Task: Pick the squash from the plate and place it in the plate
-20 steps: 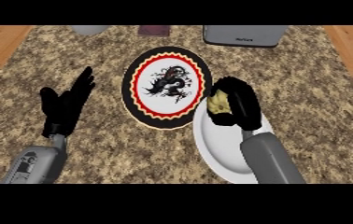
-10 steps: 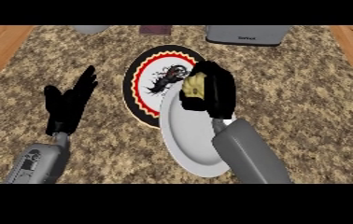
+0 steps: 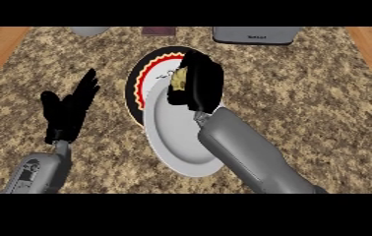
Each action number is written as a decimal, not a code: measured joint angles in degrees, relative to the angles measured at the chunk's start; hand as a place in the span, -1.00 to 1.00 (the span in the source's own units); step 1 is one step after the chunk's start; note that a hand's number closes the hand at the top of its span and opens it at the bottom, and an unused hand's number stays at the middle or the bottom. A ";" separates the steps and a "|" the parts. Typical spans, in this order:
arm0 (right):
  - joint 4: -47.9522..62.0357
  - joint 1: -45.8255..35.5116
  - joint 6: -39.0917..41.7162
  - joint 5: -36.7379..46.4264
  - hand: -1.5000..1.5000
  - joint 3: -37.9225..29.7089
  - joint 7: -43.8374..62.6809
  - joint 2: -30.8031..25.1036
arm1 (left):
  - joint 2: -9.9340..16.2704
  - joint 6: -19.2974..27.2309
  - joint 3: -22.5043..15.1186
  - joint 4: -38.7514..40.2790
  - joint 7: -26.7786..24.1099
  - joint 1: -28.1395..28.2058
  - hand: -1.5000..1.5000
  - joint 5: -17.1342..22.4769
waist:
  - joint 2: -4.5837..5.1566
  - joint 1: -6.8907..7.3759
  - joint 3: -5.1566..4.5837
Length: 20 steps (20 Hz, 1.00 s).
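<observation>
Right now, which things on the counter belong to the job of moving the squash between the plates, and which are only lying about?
Belong to the job:
- squash, held in the right hand
- white plate
- patterned plate with the red and black rim

Only lying about:
- grey appliance at the far edge
- dark item at the far edge
- grey object at the far left
- left hand, open, resting

Plain plate [image 3: 170, 141] at frame centre, overlapping the lower right of the patterned plate [image 3: 138, 85] just above-left of it. Right hand [image 3: 198, 85] with squash [image 3: 178, 78] over both plates' upper edge area. Left hand [image 3: 67, 109] at left, apart from plates. Along the top edge: bowl [image 3: 90, 31] left, small dark object [image 3: 158, 31] middle, appliance [image 3: 256, 35] right.
</observation>
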 measured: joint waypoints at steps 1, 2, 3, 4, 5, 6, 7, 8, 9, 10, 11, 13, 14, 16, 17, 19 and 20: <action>0.89 -0.73 0.97 -1.22 1.00 1.09 0.81 0.00 | -0.08 0.02 0.04 -0.10 -0.03 0.32 0.00 -0.10 | 0.06 -0.03 0.02; 1.67 -1.33 1.51 -3.14 1.00 1.18 0.75 0.03 | -0.22 0.00 0.27 0.08 -0.44 0.50 0.00 -0.14 | 0.12 -0.17 0.03; 1.94 -1.45 1.47 -5.52 1.00 0.79 0.55 0.03 | -0.61 0.46 0.08 0.17 -0.51 0.38 0.00 -0.61 | 0.20 -0.22 0.05; 1.87 -1.26 1.64 -7.99 -1.00 0.15 0.37 0.05 | -0.38 0.22 0.23 0.13 -0.50 0.47 0.00 -0.62 | 0.24 -0.31 0.06; 2.06 -0.65 1.43 -10.08 -1.00 0.22 -0.19 0.08 | -0.42 0.14 0.40 0.18 -0.49 0.58 0.00 -0.61 | 0.25 -0.42 0.07; 2.93 -0.56 1.40 -12.30 -1.00 -0.16 -1.61 0.09 | -0.55 0.15 0.60 0.62 -0.56 0.32 0.00 -0.71 | 0.30 -0.54 0.08; 3.96 -0.53 1.20 -14.31 -1.00 0.33 -2.82 0.10 | -0.21 -0.23 0.85 -0.08 0.02 0.39 0.00 -0.48 | 0.32 -0.47 0.09; 4.92 -1.15 0.97 -16.27 -1.00 1.11 -3.59 0.10 | -0.27 -0.37 0.90 -0.82 0.20 0.96 0.00 -0.42 | 0.34 -0.38 0.10; 5.91 -2.08 1.11 -17.99 -1.00 0.85 -5.32 0.11 | -0.60 -0.34 0.99 0.04 -0.03 0.37 0.00 -0.71 | 0.37 -0.51 0.10; 6.49 -2.32 0.51 -19.10 -1.00 0.99 -7.07 0.12 | -0.55 -0.78 1.54 1.10 -0.56 -0.12 0.00 -0.64 | 0.37 -0.67 0.10; 6.66 -2.56 -0.29 -19.77 -1.00 1.66 -8.15 0.11 | -0.57 -0.90 1.75 1.10 -0.36 -0.35 0.00 -0.69 | 0.35 -0.76 0.10; 6.63 -1.80 -2.58 -19.32 -1.00 1.39 -11.69 0.10 | -0.54 -0.82 1.92 -0.18 0.06 0.81 0.00 -0.80 | 0.26 -1.03 0.11; 6.04 -1.91 -3.62 -19.00 -1.00 1.12 -13.34 -0.02 | -0.04 -1.32 2.50 -0.53 0.18 1.05 0.00 -0.34 | 0.21 -1.15 0.11; 3.71 -2.06 -6.51 -19.37 -1.00 1.21 -16.35 0.02 | -0.29 -1.29 2.50 -0.45 0.01 1.34 0.00 -0.49 | 0.20 -1.27 0.13; 2.46 -2.22 -7.74 -20.06 -1.00 0.70 -18.41 0.04 | -0.15 -1.30 2.46 -1.00 0.30 1.58 0.00 -0.57 | 0.18 -1.21 0.14; -1.23 -2.15 -9.98 -21.92 -1.00 1.43 -20.40 0.06 | -0.32 -1.12 2.54 -0.79 0.03 1.43 0.00 -0.87 | 0.14 -1.23 0.15; -2.68 -2.08 -10.79 -23.19 -1.00 0.97 -21.78 0.08 | -0.38 -1.22 2.64 -0.56 -0.06 1.22 0.00 -0.89 | 0.16 -1.32 0.14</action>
